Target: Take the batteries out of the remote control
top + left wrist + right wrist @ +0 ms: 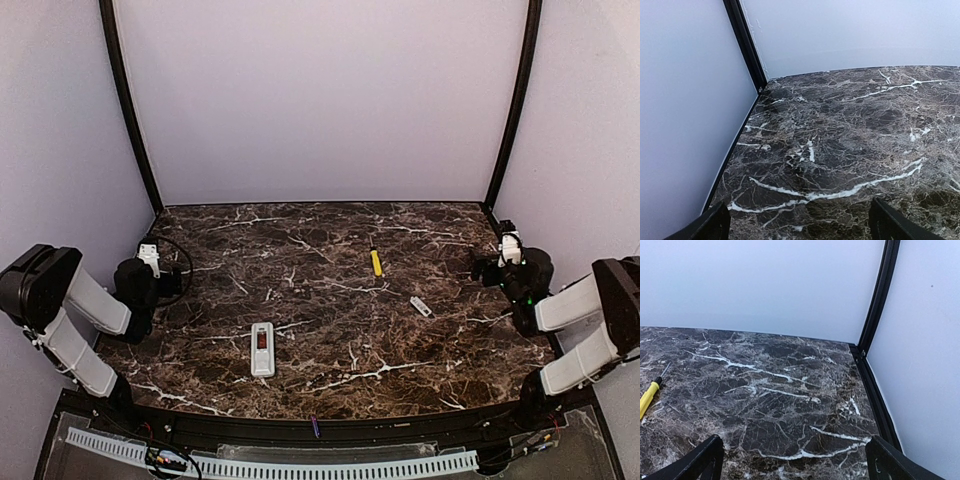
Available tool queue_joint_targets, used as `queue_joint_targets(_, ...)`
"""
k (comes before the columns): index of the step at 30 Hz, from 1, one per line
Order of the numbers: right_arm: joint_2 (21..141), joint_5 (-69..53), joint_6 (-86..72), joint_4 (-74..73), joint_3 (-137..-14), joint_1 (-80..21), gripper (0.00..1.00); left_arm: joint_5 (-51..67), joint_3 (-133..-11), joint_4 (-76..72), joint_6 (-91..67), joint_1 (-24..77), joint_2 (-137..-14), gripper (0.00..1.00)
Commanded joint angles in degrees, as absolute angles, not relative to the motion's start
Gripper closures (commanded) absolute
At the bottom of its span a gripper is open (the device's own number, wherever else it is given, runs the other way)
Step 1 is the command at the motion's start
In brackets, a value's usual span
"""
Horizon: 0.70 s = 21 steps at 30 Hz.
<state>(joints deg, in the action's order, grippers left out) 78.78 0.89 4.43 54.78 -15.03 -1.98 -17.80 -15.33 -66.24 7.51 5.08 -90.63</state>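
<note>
The bench [330, 230] is a dark marble top with white veins. White walls [320, 100] close it at the back and on both sides, and a black post [130, 110] stands at each back corner. Along the near edge runs a black rim [400, 428].

The left hand [150, 256] is near the left wall, over the left edge of the bench. In its wrist view, the left hand [800, 231] has its two dark fingers [705, 227] far apart, so it is wide and holds nothing. The right hand [510, 245] is near the right wall. In its wrist view, the right hand [795, 467] is also wide and holds nothing. Both hands are well apart from all the things, and a broad stretch of bare marble lies between them.

The remote control [262, 348] lies flat on the near part of the bench, a little left of the middle, with its long side pointing away from the arms. It is a slim white bar, and its reddish compartment [262, 340] faces up without a cover. I cannot tell if something is inside it. A small purplish-blue battery [315, 427] lies on the black rim, off the marble, near and to the right of the remote.

A yellow screwdriver [376, 262] lies right of the middle, farther back. Its yellow handle also shows at the left edge of the right wrist view [649, 397]. A small grey cover [421, 306] lies between it and the right arm.
</note>
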Motion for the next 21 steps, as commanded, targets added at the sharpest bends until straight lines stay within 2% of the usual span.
queue_joint_targets(1, 83.71, -2.3, 6.44, 70.13, -12.31, -1.18, 0.01, -15.81, -15.38, -68.05, 6.76, 4.85, -90.24, 0.02)
queue_joint_targets(6, 89.2, -2.87, 6.57, 81.27, -9.07, -1.0, 0.01, -15.61, -15.28, -69.11, 6.81, 4.88, -90.65, 0.02)
queue_joint_targets(10, 88.77, -1.32, 5.88, 76.71, -11.26, -0.92, 0.01, -15.56, -15.24, -69.06, 6.85, 4.92, -90.6, 0.01)
queue_joint_targets(12, 88.61, 3.21, 4.53, 73.54, -12.68, -0.97, 0.01, -15.56, -15.24, -69.05, 6.9, 4.87, -90.61, 0.01)
queue_joint_targets(21, 88.87, 6.14, 3.3, 73.13, -13.1, -0.97, 0.01, -15.56, -15.24, -69.08, 6.81, 4.86, -90.62, 0.01)
